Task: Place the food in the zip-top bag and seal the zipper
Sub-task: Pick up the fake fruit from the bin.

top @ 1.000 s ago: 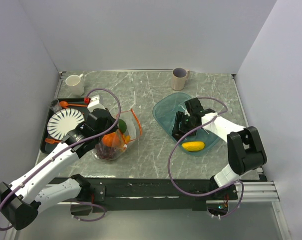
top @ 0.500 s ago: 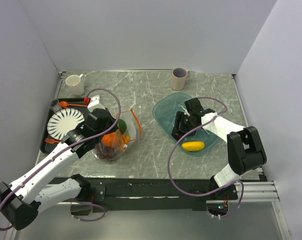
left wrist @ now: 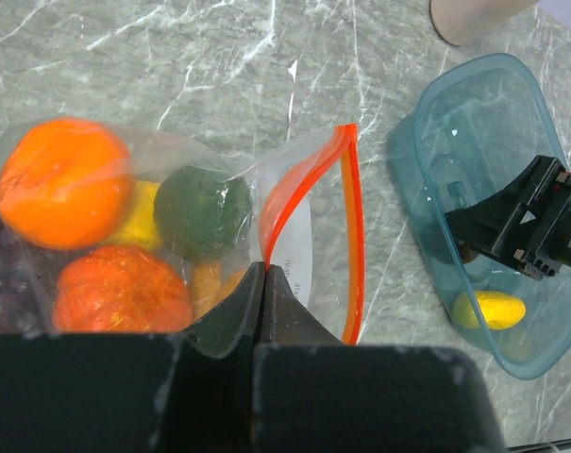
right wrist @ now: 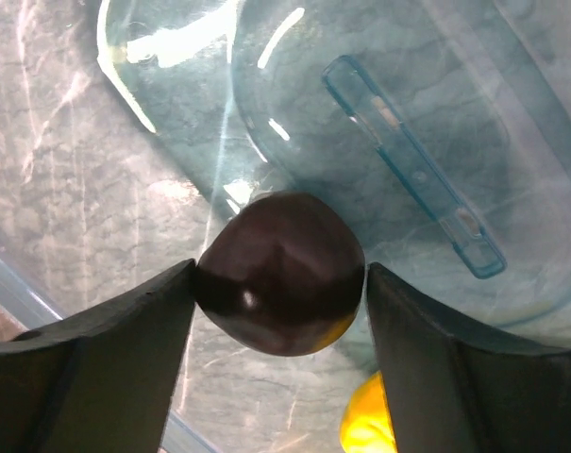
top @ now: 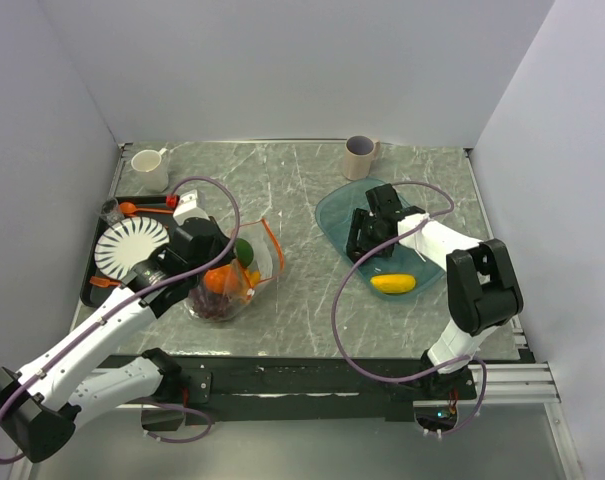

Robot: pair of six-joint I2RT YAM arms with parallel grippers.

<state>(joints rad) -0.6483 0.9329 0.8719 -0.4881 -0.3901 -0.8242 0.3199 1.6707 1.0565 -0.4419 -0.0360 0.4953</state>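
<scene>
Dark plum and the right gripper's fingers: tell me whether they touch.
Touching. The right wrist view shows both fingers pressed against the sides of the dark plum, no gap.

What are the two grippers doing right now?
Left gripper: shut, pinching the bag at its mouth.
Right gripper: opening around the plum.
</scene>
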